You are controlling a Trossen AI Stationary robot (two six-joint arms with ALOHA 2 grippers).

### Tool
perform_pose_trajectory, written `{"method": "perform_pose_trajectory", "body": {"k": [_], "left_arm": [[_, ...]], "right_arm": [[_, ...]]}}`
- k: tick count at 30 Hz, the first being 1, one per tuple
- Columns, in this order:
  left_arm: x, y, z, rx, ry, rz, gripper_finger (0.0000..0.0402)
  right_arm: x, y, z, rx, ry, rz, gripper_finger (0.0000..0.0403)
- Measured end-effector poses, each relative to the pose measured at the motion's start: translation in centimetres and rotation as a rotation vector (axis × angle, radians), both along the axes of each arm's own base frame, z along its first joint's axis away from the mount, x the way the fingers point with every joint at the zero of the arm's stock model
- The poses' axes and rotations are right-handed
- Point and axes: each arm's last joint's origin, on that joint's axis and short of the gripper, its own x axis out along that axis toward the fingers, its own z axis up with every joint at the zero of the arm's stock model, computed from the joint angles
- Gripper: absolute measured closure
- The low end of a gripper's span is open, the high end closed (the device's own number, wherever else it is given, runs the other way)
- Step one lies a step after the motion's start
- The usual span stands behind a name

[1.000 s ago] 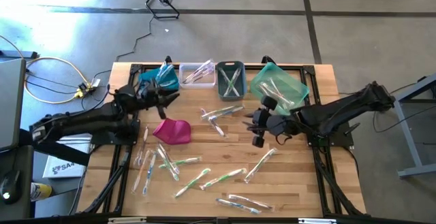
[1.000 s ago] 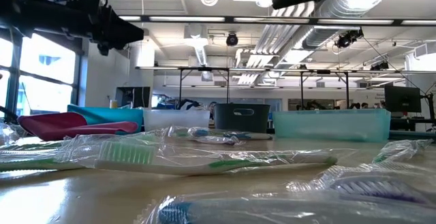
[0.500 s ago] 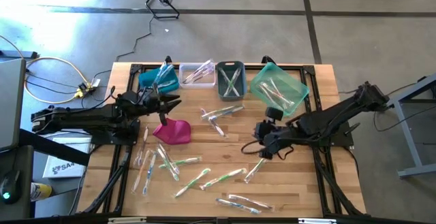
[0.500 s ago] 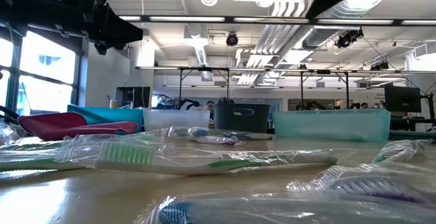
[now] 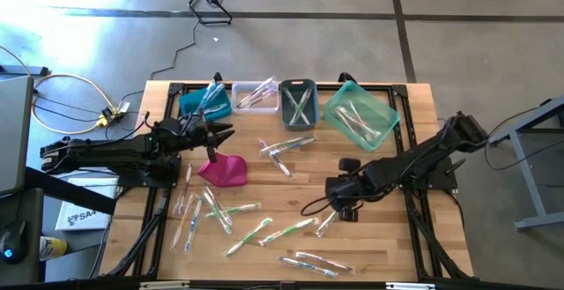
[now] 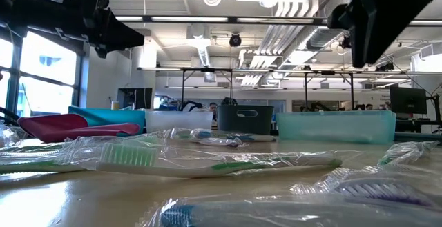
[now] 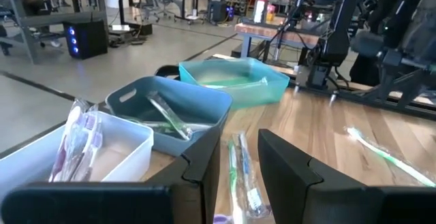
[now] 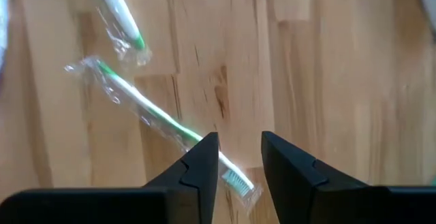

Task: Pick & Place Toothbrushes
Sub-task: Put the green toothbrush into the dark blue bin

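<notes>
Two dark tools [image 5: 211, 137] [image 5: 330, 204] gape empty; slim toothbrushes [image 5: 256, 231] in crinkly clear wrap strew planked wood table [image 5: 414, 96].

We see the wrapped green-handled toothbrush [image 8: 163, 132] partly hidden behind the right gripper's dark fingers [image 8: 197, 169] at the frame's bottom, its bristle end plainly showing.

Bare table [image 5: 388, 237] flanks the wrapped toothbrush [image 8: 163, 130] under the right tool [image 8: 236, 157].

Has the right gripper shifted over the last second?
Yes. In the high view the right gripper has moved away from the teal bin, toward the table's near edge, and now hovers over a wrapped toothbrush.
</notes>
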Motion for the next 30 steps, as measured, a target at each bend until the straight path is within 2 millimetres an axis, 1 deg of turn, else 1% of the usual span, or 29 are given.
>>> {"method": "perform_pose_trajectory", "body": {"k": [3, 9, 12, 17, 22, 30], "left_arm": [[0.0, 0.0, -0.1, 0.023, 0.015, -0.001, 0.0307], [0.0, 0.0, -0.4, 0.024, 0.047, -0.002, 0.0307], [0.0, 0.0, -0.4, 0.022, 0.057, -0.002, 0.0307], [0.0, 0.0, -0.6, 0.018, 0.076, -0.003, 0.0307], [-0.1, 0.0, -0.8, 0.013, 0.091, -0.003, 0.0307], [-0.1, 0.0, -0.8, 0.012, 0.091, -0.006, 0.0307]], "right_arm": [[0.6, 0.3, -1.4, -0.011, 0.052, 0.003, 0.0276], [1.4, 0.9, -4.0, 0.018, 0.18, 0.011, 0.0207], [1.5, 1.1, -5.0, 0.031, 0.24, 0.019, 0.0187], [1.5, 1.6, -6.1, -0.001, 0.283, 0.037, 0.0184], [1.6, 1.6, -6.7, -0.025, 0.295, 0.037, 0.0187], [0.6, 1.2, -8.6, -0.035, 0.323, 0.027, 0.0187]]}}
